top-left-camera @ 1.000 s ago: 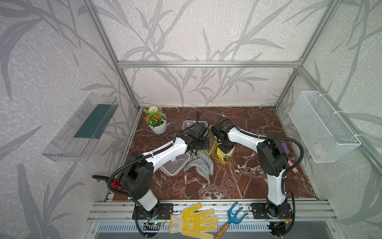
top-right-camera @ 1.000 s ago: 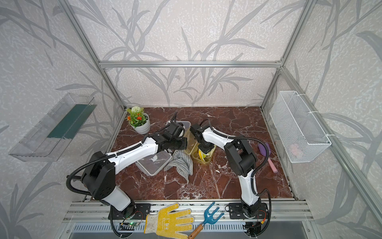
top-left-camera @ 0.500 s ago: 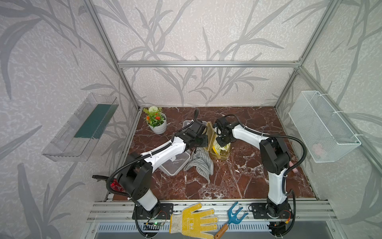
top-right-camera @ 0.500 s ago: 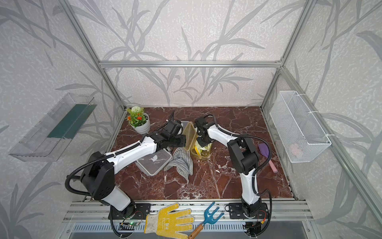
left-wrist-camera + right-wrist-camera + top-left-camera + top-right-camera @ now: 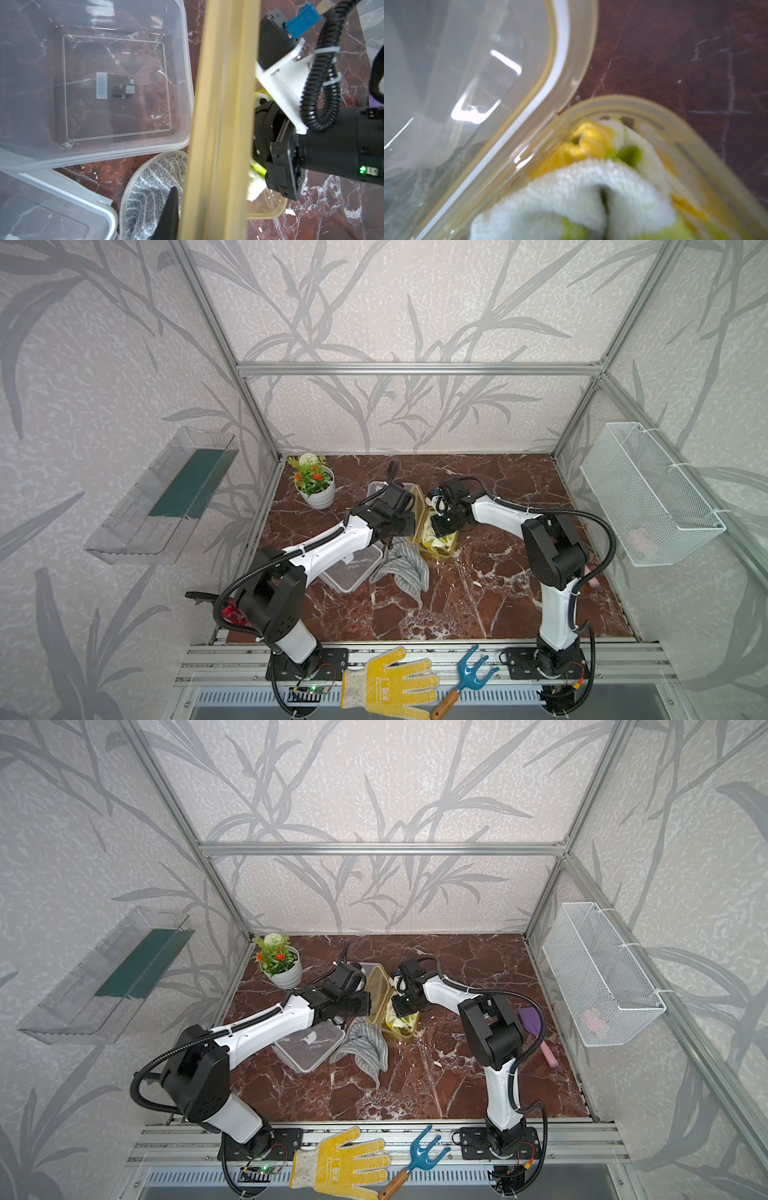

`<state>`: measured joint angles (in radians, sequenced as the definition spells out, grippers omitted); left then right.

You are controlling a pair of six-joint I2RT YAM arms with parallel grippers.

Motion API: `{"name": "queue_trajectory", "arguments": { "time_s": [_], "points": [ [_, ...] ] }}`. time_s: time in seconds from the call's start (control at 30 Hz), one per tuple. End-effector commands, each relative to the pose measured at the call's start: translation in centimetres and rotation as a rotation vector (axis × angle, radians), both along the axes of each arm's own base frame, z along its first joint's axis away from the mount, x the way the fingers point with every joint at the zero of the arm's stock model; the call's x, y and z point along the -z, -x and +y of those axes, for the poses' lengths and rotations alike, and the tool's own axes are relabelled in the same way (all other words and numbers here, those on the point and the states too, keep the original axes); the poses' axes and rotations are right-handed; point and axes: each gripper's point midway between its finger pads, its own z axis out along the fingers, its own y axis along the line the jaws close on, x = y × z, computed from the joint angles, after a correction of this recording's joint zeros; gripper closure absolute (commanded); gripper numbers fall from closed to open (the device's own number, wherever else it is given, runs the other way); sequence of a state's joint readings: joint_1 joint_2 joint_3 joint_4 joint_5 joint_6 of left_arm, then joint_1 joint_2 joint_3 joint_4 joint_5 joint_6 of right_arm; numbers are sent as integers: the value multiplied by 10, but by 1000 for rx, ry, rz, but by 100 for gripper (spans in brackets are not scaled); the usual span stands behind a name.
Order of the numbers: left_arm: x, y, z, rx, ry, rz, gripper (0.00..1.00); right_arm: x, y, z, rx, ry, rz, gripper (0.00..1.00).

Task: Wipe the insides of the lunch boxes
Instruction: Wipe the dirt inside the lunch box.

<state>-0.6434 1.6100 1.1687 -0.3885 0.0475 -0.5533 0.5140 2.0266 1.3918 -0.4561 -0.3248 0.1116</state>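
The small yellow lunch box [image 5: 448, 551] sits open in the middle of the table [image 5: 478, 597]. The left fingers [image 5: 171, 209] pinch the edge of its lid [image 5: 377, 992] and hold the lid up on its side, just beside the box. The right fingers [image 5: 439, 527] reach down inside the box. They are squeezed tight on a white and yellow cloth [image 5: 571, 187]. The cloth fills much of the box, so I think this box is being wiped right now.

The big clear lunch box [image 5: 309, 1048] lies open on the table too, under the left arm. A grey cloth [image 5: 401, 568] lies just beside it. Another clear piece [image 5: 124, 87] with a sticker lies close by. I cannot tell if the clear box is wiped. If not, it comes next.
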Motion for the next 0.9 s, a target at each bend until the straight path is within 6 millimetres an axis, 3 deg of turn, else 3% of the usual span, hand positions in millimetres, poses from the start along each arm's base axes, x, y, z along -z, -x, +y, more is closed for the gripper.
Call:
{"name": "queue_trajectory", "arguments": {
  "time_s": [0.0, 0.23, 0.6, 0.87],
  "points": [
    [-18, 6, -15, 39, 84, -24, 93, -14, 32, 31, -114, -143, 77, 97],
    [-20, 4, -9, 25, 64, -48, 93, -10, 62, 17, -199, -88, 169, 97],
    [-22, 1, -3, -5, 49, -71, 93, -26, 85, 1, -233, -10, 259, 97],
    [-20, 3, 1, 3, 27, -68, 93, -14, 63, -64, -208, 406, 177, 97]
  ]
}}
